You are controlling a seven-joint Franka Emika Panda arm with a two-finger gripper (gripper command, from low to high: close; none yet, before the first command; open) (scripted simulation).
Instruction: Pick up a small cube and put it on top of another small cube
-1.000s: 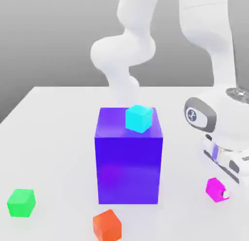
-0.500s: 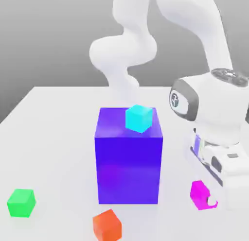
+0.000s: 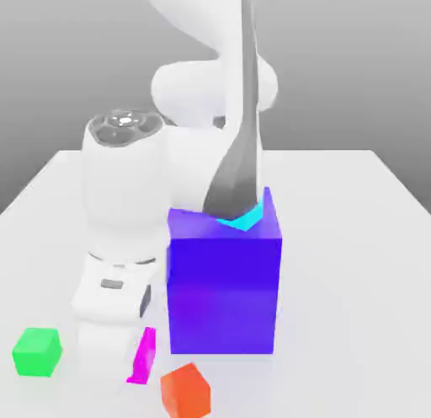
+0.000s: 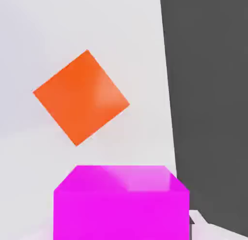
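- The end effector (image 3: 126, 361) is clenched around the magenta cube (image 3: 145, 356), grasping it
- The magenta cube is at the near side of the scene, left of the centre in the exterior view, between the green cube (image 3: 37, 352) and the orange cube (image 3: 186, 392) as seen from there; part of it is hidden by the end effector, and its exact height over the desk (image 3: 337, 324) is hard to tell
- The orange cube sits on the desk, near and a little right of the magenta cube in the exterior view, with the two apart in the hand view
- The green cube sits on the desk at the exterior view's left, near side
- The blue block (image 3: 223, 294) stands upright on the desk, farther back than the orange cube and far larger than any cube
- The cyan cube (image 3: 245, 218) rests on top of the blue block, toward its right side in the exterior view, partly covered by the arm (image 3: 189, 168)
- The arm reaches across in front of the block's far left part, its hand pointing down
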